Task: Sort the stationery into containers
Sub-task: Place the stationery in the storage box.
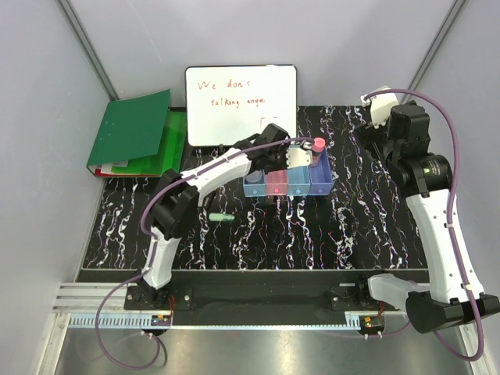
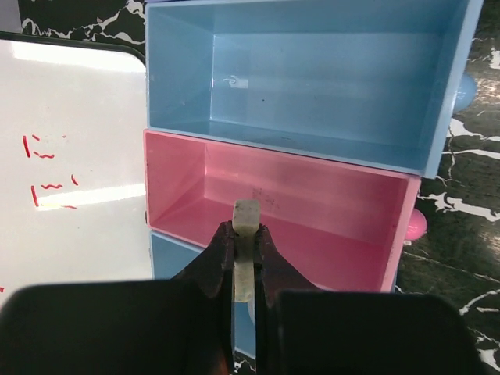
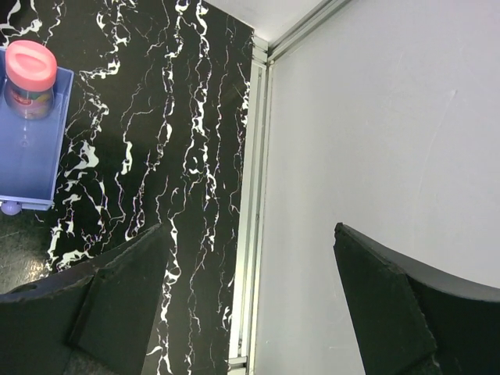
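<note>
My left gripper point(image 2: 245, 241) is shut on a pale green stick point(image 2: 246, 212), whose end pokes out past the fingertips above the pink bin point(image 2: 328, 226). In the top view the left gripper point(image 1: 273, 160) hangs over the left part of the row of four joined bins point(image 1: 287, 186). A pink-capped bottle point(image 1: 318, 146) stands in the purple-blue end bin point(image 1: 321, 181) and also shows in the right wrist view point(image 3: 30, 74). Another pale green stick point(image 1: 221, 216) lies on the table left of the bins. My right gripper point(image 3: 250, 305) is open and empty, far right near the wall.
A whiteboard with red writing point(image 1: 241, 105) stands behind the bins and shows left in the left wrist view point(image 2: 70, 156). A green folder point(image 1: 131, 129) lies at the back left. The light blue bin point(image 2: 305, 86) beyond the pink one holds nothing. A metal rail point(image 3: 251, 195) edges the table.
</note>
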Robot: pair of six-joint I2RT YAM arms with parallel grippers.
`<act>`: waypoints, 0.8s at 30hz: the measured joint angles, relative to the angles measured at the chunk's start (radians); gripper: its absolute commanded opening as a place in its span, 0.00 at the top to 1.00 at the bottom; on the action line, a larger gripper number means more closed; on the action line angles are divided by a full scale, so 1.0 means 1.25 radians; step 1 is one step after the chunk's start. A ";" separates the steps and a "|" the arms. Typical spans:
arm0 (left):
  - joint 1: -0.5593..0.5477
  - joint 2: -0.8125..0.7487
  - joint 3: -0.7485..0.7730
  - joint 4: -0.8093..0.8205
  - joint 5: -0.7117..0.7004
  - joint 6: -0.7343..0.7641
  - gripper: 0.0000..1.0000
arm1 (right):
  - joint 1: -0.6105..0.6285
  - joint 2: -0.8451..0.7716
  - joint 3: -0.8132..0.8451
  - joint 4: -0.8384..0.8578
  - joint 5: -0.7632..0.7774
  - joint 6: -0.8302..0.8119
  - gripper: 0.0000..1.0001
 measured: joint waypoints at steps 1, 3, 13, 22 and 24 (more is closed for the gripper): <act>0.000 0.007 0.000 0.005 -0.004 0.006 1.00 | 0.000 0.000 0.000 0.002 0.000 0.001 0.07; 0.000 0.019 0.000 0.015 -0.014 0.018 1.00 | 0.000 0.000 0.000 0.002 -0.001 0.003 0.07; -0.001 0.082 0.002 0.067 -0.047 0.059 0.86 | -0.001 0.000 0.001 0.002 -0.002 0.017 0.07; 0.000 0.123 0.017 0.092 -0.083 0.077 0.33 | -0.001 0.000 0.001 0.002 -0.004 0.026 0.07; 0.000 0.125 0.017 0.096 -0.087 0.077 0.33 | -0.001 -0.001 0.001 0.002 -0.004 0.029 0.06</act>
